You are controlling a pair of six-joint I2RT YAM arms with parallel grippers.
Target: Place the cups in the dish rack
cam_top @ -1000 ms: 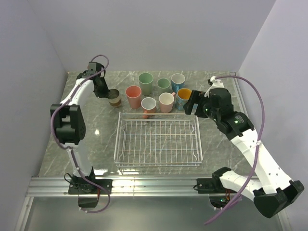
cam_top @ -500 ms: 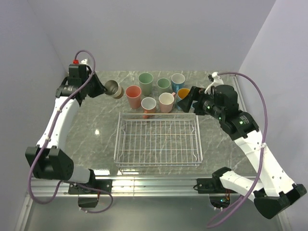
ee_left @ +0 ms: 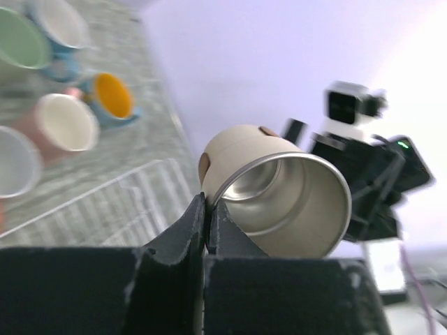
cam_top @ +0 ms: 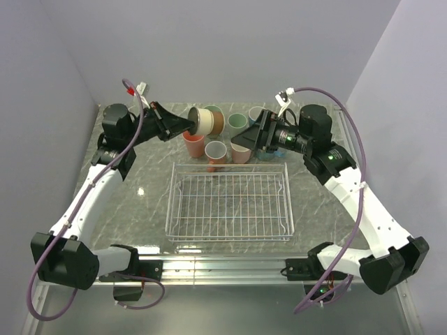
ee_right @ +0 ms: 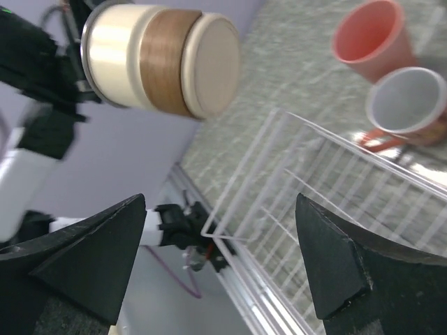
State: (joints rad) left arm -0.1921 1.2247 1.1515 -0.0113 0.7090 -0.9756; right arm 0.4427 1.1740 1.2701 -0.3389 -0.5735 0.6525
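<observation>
My left gripper [cam_top: 186, 125] is shut on the rim of the short brown-banded metallic cup [cam_top: 207, 120], holding it sideways in the air above the back row of cups. In the left wrist view both fingers [ee_left: 199, 230] pinch the cup's [ee_left: 279, 188] wall. My right gripper [cam_top: 237, 140] stands open just right of that cup, facing its base [ee_right: 209, 66], with nothing between its fingers [ee_right: 91, 258]. On the table stand a salmon cup [cam_top: 193, 143], a pink mug [cam_top: 216, 152], a pink cup [cam_top: 241, 152] and a green cup [cam_top: 237, 121]. The white wire dish rack [cam_top: 228, 167] holds nothing.
A tall green cup [cam_top: 213, 109] is partly hidden behind the held cup. Blue cups [cam_top: 260, 112] sit partly hidden under the right wrist; one with an orange inside [ee_left: 113, 95] shows in the left wrist view. Purple walls close in the back and sides.
The left arm lifted the brown cup off the table, carried it right and tipped it sideways. The right gripper rose and swung left toward it, staying open.
</observation>
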